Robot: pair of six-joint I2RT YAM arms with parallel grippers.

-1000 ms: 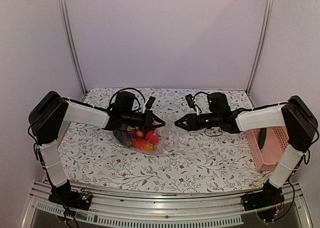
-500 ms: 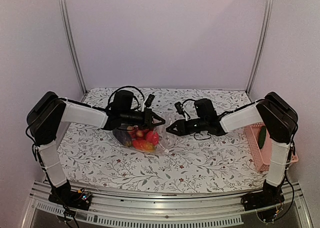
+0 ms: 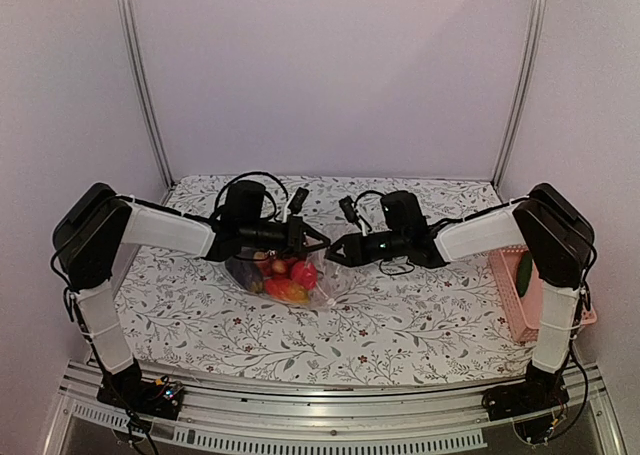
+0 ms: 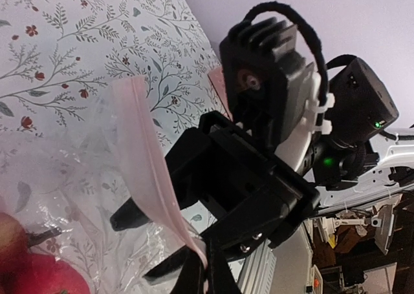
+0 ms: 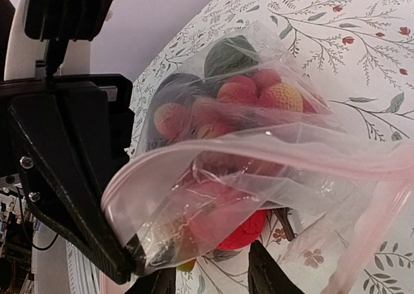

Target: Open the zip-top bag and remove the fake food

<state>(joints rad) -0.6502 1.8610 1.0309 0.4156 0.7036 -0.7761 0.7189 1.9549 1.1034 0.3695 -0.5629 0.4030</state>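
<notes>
The zip-top bag (image 3: pixel 322 279) lies on the flowered cloth with the fake food (image 3: pixel 289 275) inside: red, orange, dark purple and dark green pieces. My left gripper (image 3: pixel 319 243) is shut on the bag's pink zip strip (image 4: pixel 146 159) and holds the rim up; it also shows in the left wrist view (image 4: pixel 206 269). My right gripper (image 3: pixel 334 253) is open, tip to tip with the left one. In the right wrist view its fingers (image 5: pixel 264 274) straddle the bag's lower rim (image 5: pixel 259 153), with red pieces (image 5: pixel 240 90) behind the plastic.
A pink mesh basket (image 3: pixel 548 297) stands at the table's right edge with a green piece (image 3: pixel 524 273) in it. Metal frame posts stand at the back corners. Cables loop over both wrists near the bag.
My right arm has swung left from the table's middle until its open gripper meets the bag's mouth beside the left gripper. The left gripper has kept its hold and barely moved.
</notes>
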